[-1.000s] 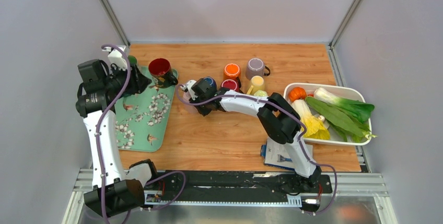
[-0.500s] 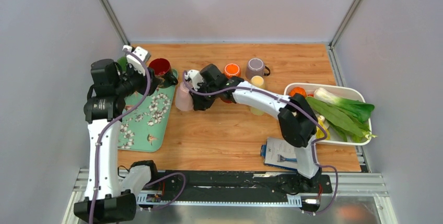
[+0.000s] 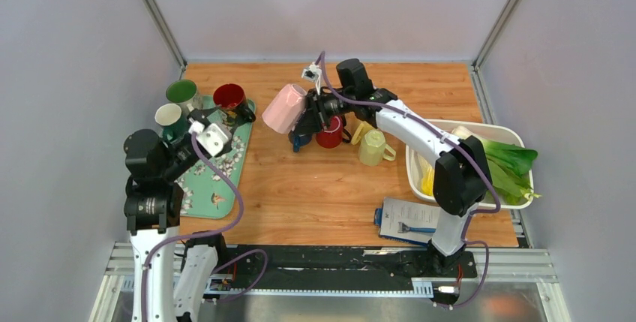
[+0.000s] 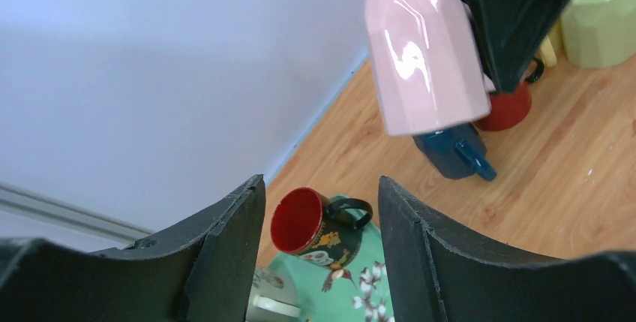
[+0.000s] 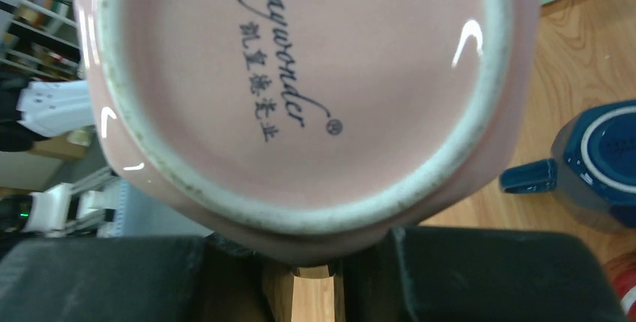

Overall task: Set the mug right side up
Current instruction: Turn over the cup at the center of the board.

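Above tabletop [image 3: 315,194]: right tool [image 3: 309,109], mug [image 3: 283,109] aloft

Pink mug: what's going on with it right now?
The right gripper is shut on the pink mug and holds it in the air above the table, next to the dark blue mug. The mug is tilted, with its stamped base facing the right wrist camera, so it is not yet set down right side up. The left gripper is open and empty over the floral tray.
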{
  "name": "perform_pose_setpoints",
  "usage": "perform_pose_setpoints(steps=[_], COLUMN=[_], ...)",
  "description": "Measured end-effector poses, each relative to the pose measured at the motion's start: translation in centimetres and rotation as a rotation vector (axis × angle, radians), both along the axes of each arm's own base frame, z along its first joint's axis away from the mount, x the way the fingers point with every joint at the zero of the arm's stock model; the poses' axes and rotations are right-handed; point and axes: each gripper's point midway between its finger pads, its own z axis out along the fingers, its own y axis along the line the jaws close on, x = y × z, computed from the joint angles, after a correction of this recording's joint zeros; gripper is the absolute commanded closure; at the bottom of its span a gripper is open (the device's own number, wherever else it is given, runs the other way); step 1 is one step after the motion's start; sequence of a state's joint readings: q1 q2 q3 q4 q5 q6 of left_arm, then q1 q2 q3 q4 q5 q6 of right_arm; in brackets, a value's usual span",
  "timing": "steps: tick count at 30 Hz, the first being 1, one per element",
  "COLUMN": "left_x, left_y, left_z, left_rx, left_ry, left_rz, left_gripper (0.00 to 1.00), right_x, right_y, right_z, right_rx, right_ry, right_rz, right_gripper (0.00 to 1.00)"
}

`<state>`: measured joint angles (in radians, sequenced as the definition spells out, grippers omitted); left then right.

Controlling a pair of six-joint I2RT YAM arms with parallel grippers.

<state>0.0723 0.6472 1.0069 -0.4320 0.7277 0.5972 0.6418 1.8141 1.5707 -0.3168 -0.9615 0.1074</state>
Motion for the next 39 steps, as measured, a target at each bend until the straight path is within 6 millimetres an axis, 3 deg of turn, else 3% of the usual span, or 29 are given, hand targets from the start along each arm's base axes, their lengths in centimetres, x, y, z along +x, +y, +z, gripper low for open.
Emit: perform_pose_setpoints(steps=[4, 9, 14, 21, 24, 27, 29, 30, 31, 32, 34, 36, 39], left_x=[-1.1, -1.0, -0.7, 1.1, 1.9, 2.7, 3.3, 3.7, 4.0, 4.2, 4.4, 4.4, 4.9], left_y=[-1.0, -2.5, -4.3, -6.4, -7.3, -8.3, -8.7, -8.9, -9.0, -9.1, -9.3, -9.5, -9.0], left_z=[-1.3, -3.2, -3.9, -5.3, -5.0, -4.0, -3.4, -3.3, -3.3, -3.3, -2.7, -1.5, -2.3], left_rx=[0.108, 0.245, 0.348, 0.409, 0.422, 0.417, 0.411, 0.409, 0.41, 0.411, 0.394, 0.373, 0.394], left_ry=[-0.082, -0.158, -0.268, -0.436, -0.494, -0.543, -0.565, -0.57, -0.572, -0.573, -0.592, -0.619, -0.579], left_rz=[-0.08, -0.182, -0.266, -0.249, -0.215, -0.184, -0.154, -0.142, -0.129, -0.12, -0.106, -0.093, -0.071], left_gripper=[0.35, 0.35, 0.35, 0.37, 0.39, 0.47, 0.6, 0.73, 0.79, 0.89, 0.98, 1.0, 1.0], right_x=[0.1, -1.9, -3.2, -3.7, -3.7, -4.0, -4.2, -4.3, -4.3, -4.2, -3.8, -3.5, -3.1], right_y=[-1.3, -0.9, -1.0, -1.2, -1.2, -1.3, -1.2, -1.2, -1.2, -1.1, -1.3, -1.4, -1.5], right_z=[0.4, 3.0, 4.7, 5.2, 4.7, 4.2, 3.8, 3.7, 3.6, 3.5, 3.5, 3.4, 3.0], right_rx=[0.048, 0.137, 0.184, 0.198, 0.192, 0.185, 0.18, 0.178, 0.176, 0.173, 0.172, 0.173, 0.174], right_ry=[0.119, 0.186, 0.203, 0.214, 0.227, 0.238, 0.245, 0.248, 0.251, 0.256, 0.262, 0.246, 0.215], right_rz=[0.016, 0.132, 0.216, 0.25, 0.248, 0.251, 0.256, 0.259, 0.256, 0.247, 0.23, 0.217, 0.196], right_gripper=[1.0, 1.0, 1.0, 1.0, 1.0, 1.0, 1.0, 0.99, 0.91, 0.76, 0.53, 0.38, 0.23])
